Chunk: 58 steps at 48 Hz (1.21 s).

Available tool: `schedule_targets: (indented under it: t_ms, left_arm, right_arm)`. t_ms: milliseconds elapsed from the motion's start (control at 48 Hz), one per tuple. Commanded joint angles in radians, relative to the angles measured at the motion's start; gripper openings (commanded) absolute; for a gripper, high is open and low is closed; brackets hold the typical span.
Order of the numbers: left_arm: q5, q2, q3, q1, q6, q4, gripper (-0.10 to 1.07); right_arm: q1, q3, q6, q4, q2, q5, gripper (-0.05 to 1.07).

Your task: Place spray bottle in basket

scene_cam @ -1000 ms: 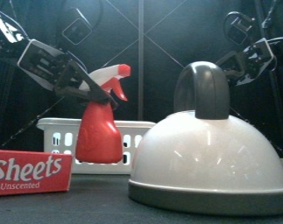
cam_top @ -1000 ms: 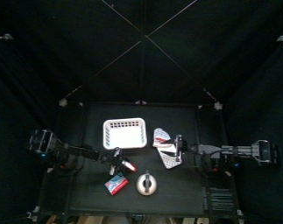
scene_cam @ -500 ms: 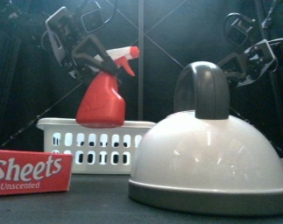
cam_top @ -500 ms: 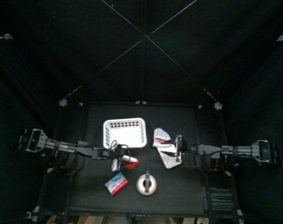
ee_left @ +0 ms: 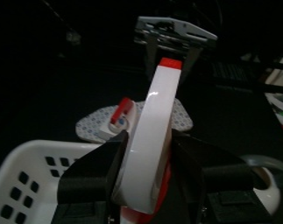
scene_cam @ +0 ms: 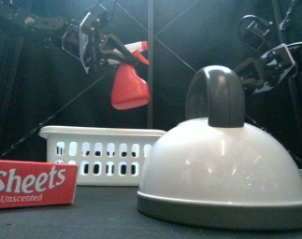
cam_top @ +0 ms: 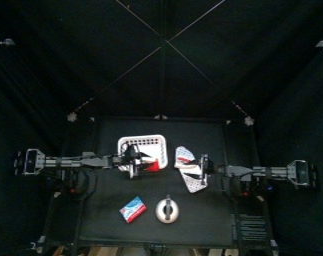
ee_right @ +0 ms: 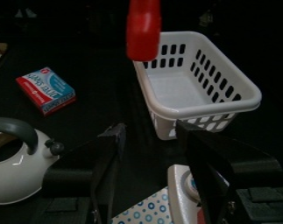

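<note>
Spray bottle (scene_cam: 129, 86) first: it hangs high in the air, red body down and white trigger head up, clamped at the neck by the left gripper (scene_cam: 113, 53), whose jaws stand fairly wide around it. From above it sits over the near side of the basket (cam_top: 122, 150), close to the near wall rather than over the middle.

My biggest worry is the basket's rim. If the jaws let go where the bottle hangs now, I reckon the base could catch the near wall and tip outward onto the table instead of falling in. That would come from releasing before the arm has carried it farther over the solid floor.

Next is the height. The bottle is well above the low white walls, so a drop from there could bounce or topple it out. Lowering it before opening would take care of that.

The kettle (scene_cam: 222, 168), near and to the right, is well apart from the basket, but a bottle that rolls off the near wall could fetch up against it.

The blue-and-red packet (scene_cam: 28, 184), near left, is another place a stray bottle might land.

Smallest concern is the right gripper (scene_cam: 268, 63), parked high on the right; it grips nothing.
</note>
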Motion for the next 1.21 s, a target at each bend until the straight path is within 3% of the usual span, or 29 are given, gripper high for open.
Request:
schedule_targets:
  t_ms: [0,333,771,1188]
  left_arm:
    - [-0.054,0.003,0.005,0.063,0.0,0.049,0.55]
    - [-0.132,0.166,0.011,0.144,0.002,0.083,0.55]
    - [-0.179,0.328,-0.015,0.164,0.0,0.081,0.58]
    - [-0.184,0.376,-0.029,0.169,0.002,0.086,0.79]
  right_arm:
    - [-0.003,-0.009,0.0,0.005,-0.003,-0.003,0.85]
    - [-0.005,-0.003,0.0,0.003,-0.003,-0.003,0.85]
    - [-0.006,0.003,0.0,0.005,-0.003,-0.003,0.85]
    - [-0.006,0.003,0.0,0.003,-0.003,-0.003,0.85]
